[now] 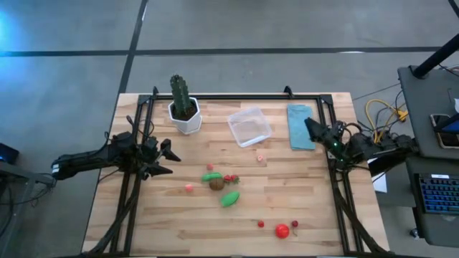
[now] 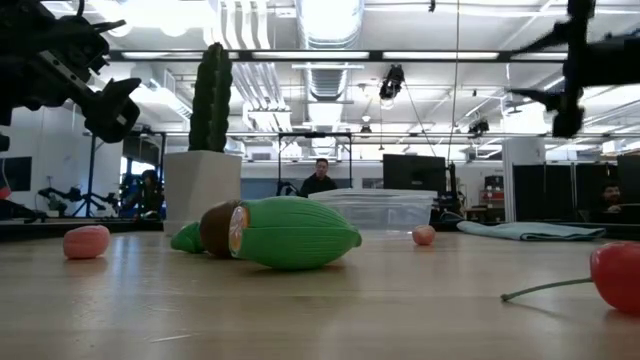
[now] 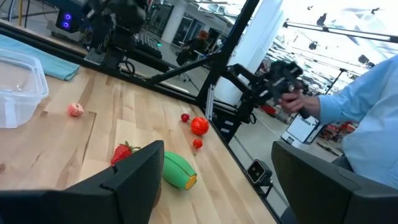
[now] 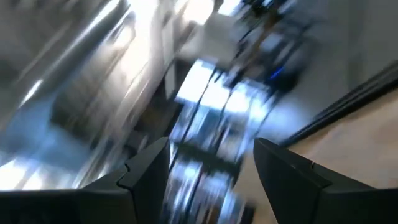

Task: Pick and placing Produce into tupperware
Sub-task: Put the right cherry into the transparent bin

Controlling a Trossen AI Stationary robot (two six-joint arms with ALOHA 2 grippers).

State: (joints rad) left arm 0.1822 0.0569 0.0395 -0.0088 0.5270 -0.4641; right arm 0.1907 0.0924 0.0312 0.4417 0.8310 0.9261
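The left arm is reaching in low from the left edge of the table [image 1: 301, 215], lying nearly horizontal and pointing toward the table's centre. The left gripper [image 1: 169, 159] is hanging above the wood with its two fingers [image 3: 134, 171] spread apart and nothing between them. It is standing well apart from the produce.

The right arm is extending from the right edge of the table, angled toward the far side. The right gripper [image 1: 313, 128] is hovering over the light blue cloth [image 1: 300, 126], its fingers [image 4: 146, 165] parted and holding nothing. The right wrist view is heavily blurred and is showing no table detail.

The tupperware [image 1: 249, 126] is sitting empty on the far half of the table, between the white pot [image 1: 186, 119] holding the cactus [image 1: 179, 92] and the cloth.

The produce is lying scattered on the wood:
- A green oblong piece [image 1: 230, 198], a brown ball [image 1: 216, 183], a second green piece [image 1: 211, 176] and a strawberry [image 1: 230, 178] are clustering near the centre.
- A pink piece [image 1: 189, 188] is lying just left of that cluster.
- A small pink piece [image 1: 260, 157] is lying near the tupperware.
- A red round piece [image 1: 282, 231] is lying toward the near edge, with two small red pieces [image 1: 261, 224] flanking it.

In the left wrist view, a person's sleeve [image 3: 367, 106] is showing beyond the table.
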